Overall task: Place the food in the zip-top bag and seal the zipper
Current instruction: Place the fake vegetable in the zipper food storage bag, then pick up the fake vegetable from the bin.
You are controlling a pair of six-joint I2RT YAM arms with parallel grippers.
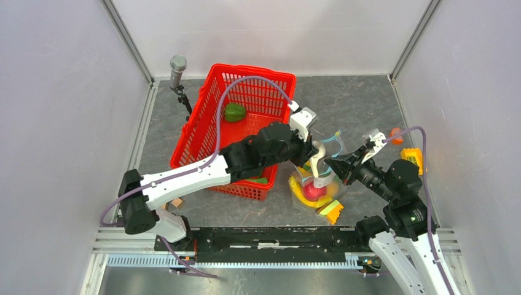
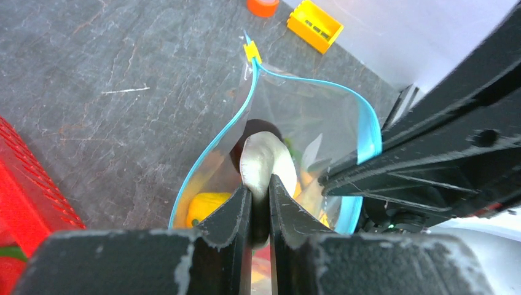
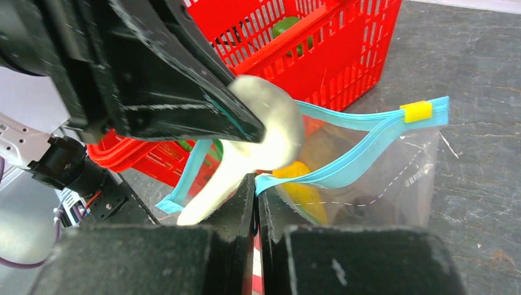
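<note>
Left gripper is squeezed almost shut on the white mushroom, holding it right in the open mouth of the zip-top bag. Right gripper is pinched tight on the blue zipper, lifting that side of the bag's mouth up. The bag sits on the grey table just beside the red basket, with a yellow banana inside it, and a green pepper lies in the basket.
</note>
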